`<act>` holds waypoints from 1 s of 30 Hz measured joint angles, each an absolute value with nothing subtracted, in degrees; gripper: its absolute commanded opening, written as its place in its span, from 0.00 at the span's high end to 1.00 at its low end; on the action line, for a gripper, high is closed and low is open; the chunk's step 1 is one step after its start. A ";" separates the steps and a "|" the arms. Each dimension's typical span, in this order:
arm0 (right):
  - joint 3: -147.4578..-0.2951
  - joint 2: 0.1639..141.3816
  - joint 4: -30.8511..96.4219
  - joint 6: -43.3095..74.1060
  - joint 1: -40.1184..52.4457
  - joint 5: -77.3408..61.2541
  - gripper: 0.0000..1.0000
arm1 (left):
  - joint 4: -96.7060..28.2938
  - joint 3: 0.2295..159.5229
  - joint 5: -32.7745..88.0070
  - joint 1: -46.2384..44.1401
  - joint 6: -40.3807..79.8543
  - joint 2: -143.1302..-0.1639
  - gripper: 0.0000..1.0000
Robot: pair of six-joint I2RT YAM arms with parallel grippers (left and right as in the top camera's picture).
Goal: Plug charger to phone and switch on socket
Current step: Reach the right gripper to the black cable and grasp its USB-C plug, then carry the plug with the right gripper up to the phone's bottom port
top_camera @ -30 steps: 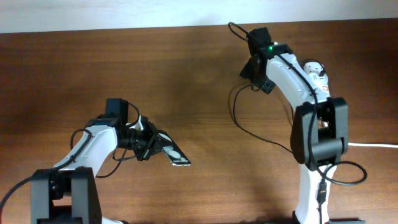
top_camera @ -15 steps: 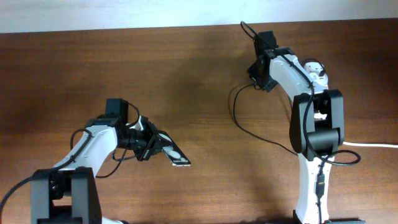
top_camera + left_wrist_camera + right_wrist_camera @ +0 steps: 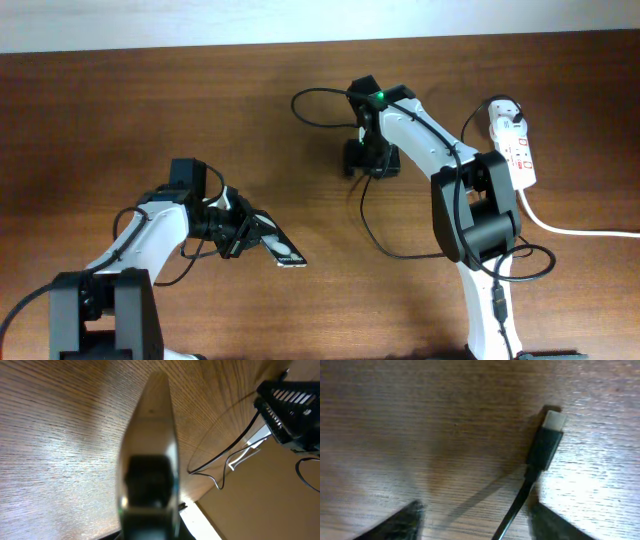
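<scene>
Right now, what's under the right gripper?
Bare wooden table and the charger connector tip, lying on the wood between the right gripper fingers. Overhead, the arm covers that spot, so only the wrist view shows it.

Brown wood-grain table [image 3: 300,120], pale wall strip [image 3: 200,20] behind.

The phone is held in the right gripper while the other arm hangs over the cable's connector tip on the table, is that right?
Not quite: the phone is held in the left gripper, as the overhead view shows. The right gripper is the one over the charger's connector tip, which lies on the table in the right wrist view.
</scene>
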State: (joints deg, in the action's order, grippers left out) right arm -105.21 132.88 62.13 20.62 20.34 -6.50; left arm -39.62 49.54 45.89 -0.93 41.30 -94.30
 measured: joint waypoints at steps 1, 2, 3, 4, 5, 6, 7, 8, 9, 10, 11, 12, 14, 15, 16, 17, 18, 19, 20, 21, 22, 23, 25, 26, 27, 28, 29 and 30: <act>-105.23 132.79 61.30 20.10 20.34 -5.74 0.01 | -39.64 49.54 45.89 -0.93 41.30 -94.30 1.00; -105.21 132.77 60.77 19.81 20.27 -5.15 0.01 | -39.62 49.54 45.89 -0.93 41.30 -94.30 1.00; -105.21 132.77 59.81 19.46 20.12 -4.16 0.09 | -39.62 49.54 45.89 -0.93 41.30 -94.30 1.00; -105.21 132.77 59.16 19.49 20.10 -3.88 0.18 | -39.62 49.54 45.89 -0.93 41.30 -94.30 1.00; -105.21 132.77 58.65 19.40 20.08 -3.70 0.28 | -39.64 49.54 45.89 -0.93 41.30 -94.30 1.00; -105.19 132.77 58.33 20.18 19.92 -3.36 0.39 | -39.64 49.54 45.89 -0.93 41.30 -94.30 1.00; -105.14 132.81 58.37 20.84 19.84 -3.25 0.47 | -39.62 49.54 45.89 -0.93 41.30 -94.30 1.00; -105.10 132.81 58.37 21.71 19.68 -3.03 0.50 | -39.62 49.54 45.89 -0.93 41.30 -94.30 1.00; -105.08 132.81 58.39 22.28 19.64 -2.96 0.50 | -39.64 49.54 45.89 -0.93 41.30 -94.30 1.00; -105.03 132.81 58.41 22.31 19.59 -3.03 0.51 | -39.62 49.54 45.89 -0.93 41.30 -94.30 1.00; -105.03 132.81 58.46 22.41 19.59 -3.03 0.55 | -39.64 49.54 45.89 -0.93 41.30 -94.30 1.00; -105.03 132.81 58.54 22.48 19.57 -3.03 0.60 | -39.64 49.54 45.89 -0.93 41.30 -94.30 1.00; -105.03 132.84 59.20 22.59 19.59 -3.07 0.65 | -39.62 49.54 45.91 -0.93 41.30 -94.30 1.00; -105.01 132.84 59.57 22.50 19.59 -3.05 0.68 | -39.62 49.54 45.91 -0.93 41.30 -94.30 1.00; -104.99 132.84 59.94 22.48 19.59 -3.07 0.71 | -39.64 49.54 45.95 -0.93 41.32 -94.30 1.00; -104.99 132.84 60.42 22.55 19.59 -3.07 0.74 | -39.62 49.54 46.06 -0.93 41.30 -94.30 1.00; -104.99 132.84 60.64 22.68 19.59 -3.07 0.78 | -39.62 49.54 46.13 -0.93 41.30 -94.30 1.00; -104.99 132.88 60.86 22.57 19.57 -3.07 0.83 | -39.62 49.54 46.15 -0.93 41.30 -94.30 1.00; -104.99 132.88 60.86 22.57 19.57 -3.07 0.89 | -39.64 49.54 46.30 -0.93 41.30 -94.30 0.99; -104.99 132.92 60.84 22.52 19.55 -3.05 0.96 | -39.62 49.54 46.35 -0.93 41.30 -94.30 1.00; -104.99 132.92 60.84 22.65 19.49 -3.09 0.96 | -39.66 49.54 46.50 -0.93 41.30 -94.30 1.00; -104.99 132.92 60.86 22.52 19.35 -3.11 0.96 | -39.64 49.54 46.59 -0.93 41.30 -94.30 1.00; -105.06 132.92 61.49 22.70 18.87 -4.03 0.96 | -39.66 49.54 47.77 -0.93 41.30 -94.30 1.00; -105.73 133.16 63.64 22.28 18.74 -4.62 0.96 | -39.66 49.54 48.31 -0.93 41.32 -94.30 1.00; -106.13 133.29 65.34 21.78 18.61 -5.26 0.96 | -39.66 49.54 48.90 -0.93 41.30 -94.30 1.00; -107.00 133.36 67.20 20.60 18.52 -6.22 0.96 | -39.66 49.54 49.34 -0.93 41.30 -94.30 1.00; -108.62 133.23 69.45 19.20 18.50 -7.53 0.96 | -39.68 49.54 49.58 -0.93 41.30 -94.30 1.00; -110.10 131.83 71.81 17.72 18.50 -8.99 0.96 | -39.68 49.54 49.76 -0.93 41.30 -94.30 1.00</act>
State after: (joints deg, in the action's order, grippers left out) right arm -110.10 131.83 71.81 17.72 18.50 -8.99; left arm -39.68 49.54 49.76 -0.93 41.30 -94.30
